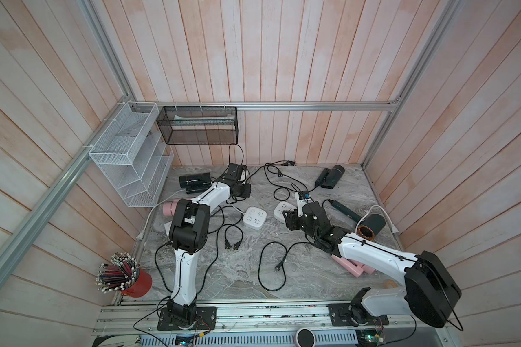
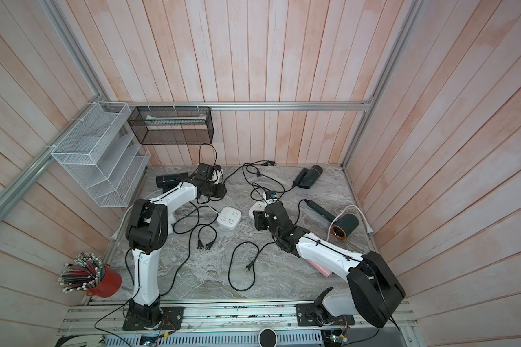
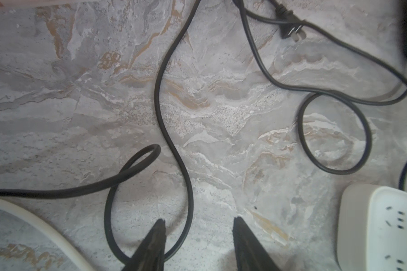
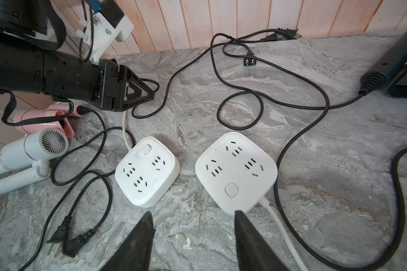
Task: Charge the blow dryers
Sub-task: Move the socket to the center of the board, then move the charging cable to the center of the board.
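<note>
Several blow dryers lie on the marble table: a black one (image 1: 194, 180) at the back left, a black one (image 1: 331, 175) at the back right, a dark one with a copper ring (image 1: 372, 226) at the right, a pink one (image 4: 42, 117) and a light grey one (image 4: 33, 150) by the left arm, and a pink one (image 1: 352, 267) under the right arm. My left gripper (image 3: 199, 223) is open low over a black cord loop (image 3: 174, 140) that runs beside one finger. My right gripper (image 4: 195, 217) is open and empty, just before two white power strips (image 4: 148, 171) (image 4: 235, 169).
Loose black cords and plugs (image 4: 64, 237) (image 4: 249, 61) sprawl across the table (image 1: 238, 270). A white wire rack (image 1: 130, 156) and a black mesh basket (image 1: 197, 126) hang on the back left walls. A red cup of pencils (image 1: 136, 282) stands at the front left corner.
</note>
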